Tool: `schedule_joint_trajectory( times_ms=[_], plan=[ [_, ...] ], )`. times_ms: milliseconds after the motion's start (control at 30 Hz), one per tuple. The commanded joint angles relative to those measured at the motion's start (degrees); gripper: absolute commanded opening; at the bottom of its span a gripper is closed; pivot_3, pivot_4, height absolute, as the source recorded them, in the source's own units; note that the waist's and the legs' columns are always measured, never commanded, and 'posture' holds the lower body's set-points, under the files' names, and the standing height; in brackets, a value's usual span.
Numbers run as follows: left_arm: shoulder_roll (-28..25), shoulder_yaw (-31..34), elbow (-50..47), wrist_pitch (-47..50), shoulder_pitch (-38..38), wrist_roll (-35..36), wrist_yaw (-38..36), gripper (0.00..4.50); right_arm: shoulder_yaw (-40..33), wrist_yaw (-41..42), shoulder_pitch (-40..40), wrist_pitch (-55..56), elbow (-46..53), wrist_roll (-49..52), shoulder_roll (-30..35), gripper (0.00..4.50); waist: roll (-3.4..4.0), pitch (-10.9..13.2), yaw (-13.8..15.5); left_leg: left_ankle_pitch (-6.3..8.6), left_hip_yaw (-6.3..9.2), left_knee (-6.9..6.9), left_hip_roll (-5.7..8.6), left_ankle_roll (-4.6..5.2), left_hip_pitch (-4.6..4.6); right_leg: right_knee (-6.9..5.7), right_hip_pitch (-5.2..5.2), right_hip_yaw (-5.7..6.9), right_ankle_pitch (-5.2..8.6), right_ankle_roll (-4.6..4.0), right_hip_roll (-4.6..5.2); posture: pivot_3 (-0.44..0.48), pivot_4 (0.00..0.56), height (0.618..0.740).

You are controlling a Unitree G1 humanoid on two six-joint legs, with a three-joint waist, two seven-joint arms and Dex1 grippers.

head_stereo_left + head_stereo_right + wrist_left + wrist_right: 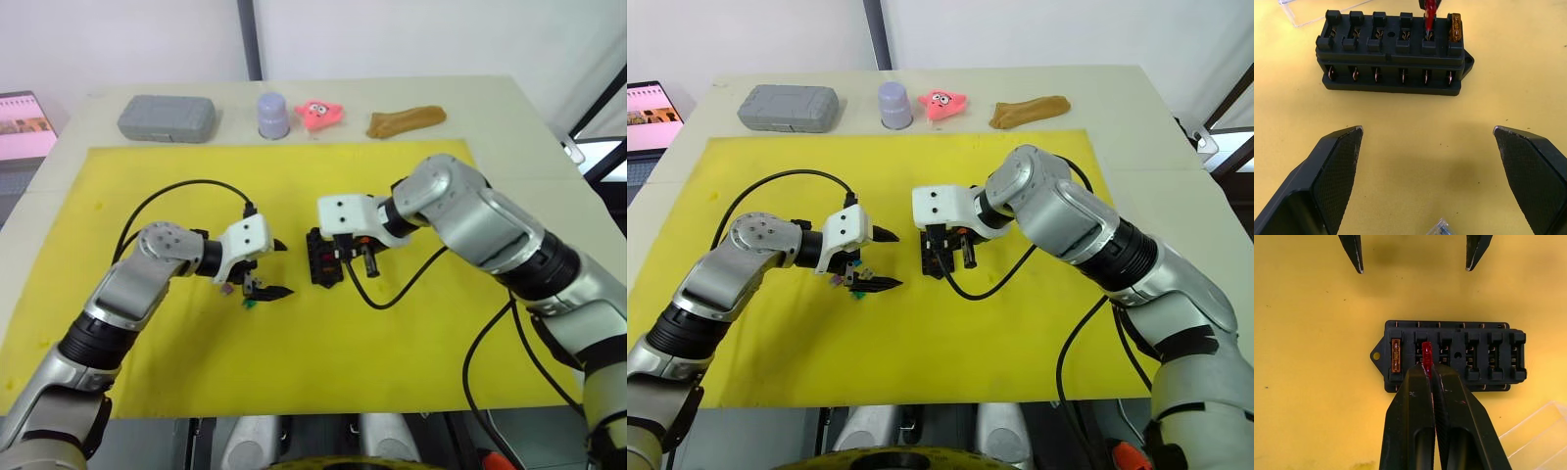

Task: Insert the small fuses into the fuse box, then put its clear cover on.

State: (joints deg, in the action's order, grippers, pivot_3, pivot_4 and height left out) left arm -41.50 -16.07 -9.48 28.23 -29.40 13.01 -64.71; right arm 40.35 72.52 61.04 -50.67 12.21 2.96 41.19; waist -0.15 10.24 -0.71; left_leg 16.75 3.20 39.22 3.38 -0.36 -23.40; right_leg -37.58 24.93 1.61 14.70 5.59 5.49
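Note:
The black fuse box (323, 257) lies mid-mat. A tan fuse (1396, 355) sits in its end slot. My right gripper (1431, 368) is shut on a red fuse (1427, 355), whose tip is at the second slot, beside the tan one. The clear cover (1540, 435) lies on the mat just past the box, on the side away from my left gripper. That gripper (287, 267) hangs open to the left of the box, fingers (1337, 171) wide apart and pointing at it. Small loose fuses (850, 284) lie on the mat under it, one pale (1440, 228).
A yellow mat (392, 352) covers the table. Along the back edge stand a grey case (167, 117), a lavender cup (273, 115), a pink toy (318, 114) and a brown lump (405, 120). A laptop (24, 125) sits far left. Black cables loop off both wrists.

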Motion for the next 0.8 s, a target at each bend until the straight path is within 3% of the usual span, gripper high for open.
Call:
schedule_joint_trajectory(
  times_ms=[33, 800],
  plan=[
    [0.03, 0.94, -1.34, -0.52, -0.85, 0.07, -0.03, 4.48, -0.54, 0.19, 0.39, 0.34, 1.04, -0.72, -0.55, 0.0, 0.0, 0.0, 0.0, 0.0, 0.0, 0.0, 0.0, 0.0, 0.0, 0.0, 0.0, 0.0, 0.0, 0.0, 0.0, 0.0, 0.15, 0.731],
    [0.61, 1.02, -1.34, -0.46, -0.7, -0.05, 0.51, 4.48, 1.98, 0.79, -0.84, 1.97, -0.34, -4.78, -1.51, 0.0, 0.0, -0.01, -0.04, -0.01, 0.0, 0.0, 0.0, -0.01, 0.02, -0.03, 0.0, 0.0, 0.0, 0.0, -0.03, 0.0, 0.15, 0.731]
  ],
)
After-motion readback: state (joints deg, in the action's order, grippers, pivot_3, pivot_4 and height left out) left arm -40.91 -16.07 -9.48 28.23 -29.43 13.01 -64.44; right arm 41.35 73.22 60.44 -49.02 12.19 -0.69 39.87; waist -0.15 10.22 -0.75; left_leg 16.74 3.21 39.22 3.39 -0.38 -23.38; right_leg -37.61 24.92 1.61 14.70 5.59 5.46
